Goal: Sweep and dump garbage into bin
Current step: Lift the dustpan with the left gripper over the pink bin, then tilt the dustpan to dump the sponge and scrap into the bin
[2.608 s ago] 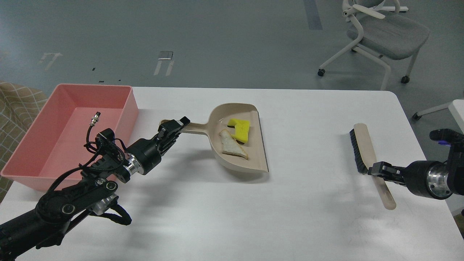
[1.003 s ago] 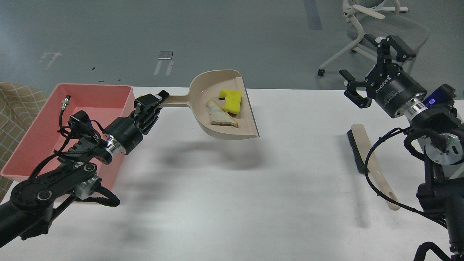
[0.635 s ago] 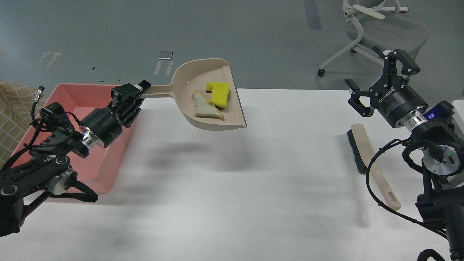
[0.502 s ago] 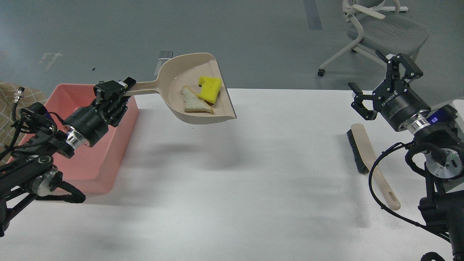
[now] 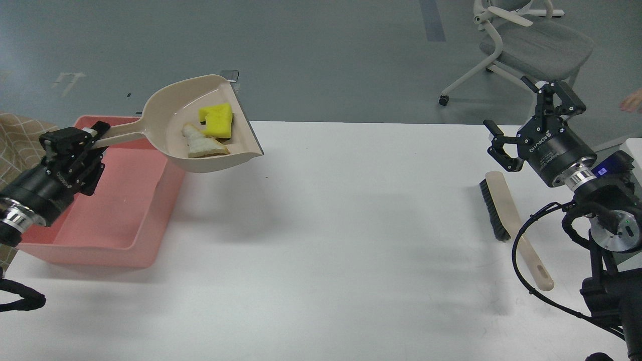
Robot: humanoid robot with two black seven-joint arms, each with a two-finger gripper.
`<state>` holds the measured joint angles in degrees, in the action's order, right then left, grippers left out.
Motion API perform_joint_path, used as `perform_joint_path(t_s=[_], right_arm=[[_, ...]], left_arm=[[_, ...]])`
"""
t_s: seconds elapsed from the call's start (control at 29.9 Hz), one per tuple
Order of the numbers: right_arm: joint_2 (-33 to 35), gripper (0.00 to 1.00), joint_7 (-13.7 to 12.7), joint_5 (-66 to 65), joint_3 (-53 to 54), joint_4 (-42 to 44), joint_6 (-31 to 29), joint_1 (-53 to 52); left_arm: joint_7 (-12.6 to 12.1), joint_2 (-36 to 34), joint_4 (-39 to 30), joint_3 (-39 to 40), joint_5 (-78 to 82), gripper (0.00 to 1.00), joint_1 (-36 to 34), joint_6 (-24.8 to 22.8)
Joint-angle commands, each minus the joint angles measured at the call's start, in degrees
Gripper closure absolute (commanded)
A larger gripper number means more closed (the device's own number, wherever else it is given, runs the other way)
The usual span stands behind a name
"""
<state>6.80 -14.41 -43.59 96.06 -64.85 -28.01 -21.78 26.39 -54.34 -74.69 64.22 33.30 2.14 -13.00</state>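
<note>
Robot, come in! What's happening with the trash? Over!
Left claw holds dustpan aloft. Right claw open, empty. Sponge, bread aboard, partly over bin. Nothing blocking.

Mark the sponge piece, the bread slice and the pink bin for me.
sponge piece (image 5: 219,119): head view, yellow top face.
bread slice (image 5: 200,147): head view, middle of the white crumb.
pink bin (image 5: 95,246): head view, near rim.

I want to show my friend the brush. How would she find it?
Look at the white table and go to its right edge, just below the right end effector. The brush lies flat there, alone: a long beige stick with black bristles along one side, unlike the scoop-shaped dustpan held up far left.
</note>
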Motion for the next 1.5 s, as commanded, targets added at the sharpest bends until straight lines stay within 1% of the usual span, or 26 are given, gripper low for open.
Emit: perform_joint_path(t_s=[0.0,0.13,0.3,0.43,0.54,0.67,0.77,1.14,1.34,1.47], right_arm=[[0.1,0.0,0.0,0.0,0.1,0.3,0.0,0.0],[0.4,0.0,0.0,0.0,0.1,0.3,0.0,0.1],[0.4,0.0,0.7,0.0,0.1,0.4,0.0,0.1],[0.5,0.0,0.7,0.0,0.1,0.4,0.0,0.1],[1.2,0.0,0.8,0.0,0.2,0.4,0.0,0.1],[1.3,0.0,0.8,0.0,0.2,0.4,0.0,0.1],[1.6,0.0,0.8,0.1,0.3,0.4,0.0,0.2],[1.7,0.0,1.2,0.1,0.4,0.4,0.0,0.2],[1.7,0.0,1.2,0.1,0.7,0.4,0.0,0.6],[2.4,0.0,1.3,1.0,1.2,0.4,0.0,1.1]], left_arm=[[0.1,-1.4,0.2,4.1,0.1,0.79,3.7,-2.1],[0.4,-2.7,1.1,9.4,0.3,0.79,8.8,-5.5],[0.5,-3.1,2.1,15.2,0.5,0.79,13.5,-7.8],[0.9,-3.8,5.4,19.0,0.6,0.79,16.9,-10.2],[1.3,-4.9,8.6,20.5,0.6,0.79,17.8,-12.4],[1.6,-6.4,11.8,20.7,0.6,0.79,18.3,-13.4],[1.6,-8.0,14.5,20.7,0.9,0.79,18.3,-15.0],[1.6,-12.6,14.9,20.8,9.8,0.79,18.3,-14.8],[1.6,-18.4,14.9,20.7,11.5,0.79,17.7,-14.7],[1.6,-24.1,14.9,19.8,11.9,0.79,18.1,-15.0]])
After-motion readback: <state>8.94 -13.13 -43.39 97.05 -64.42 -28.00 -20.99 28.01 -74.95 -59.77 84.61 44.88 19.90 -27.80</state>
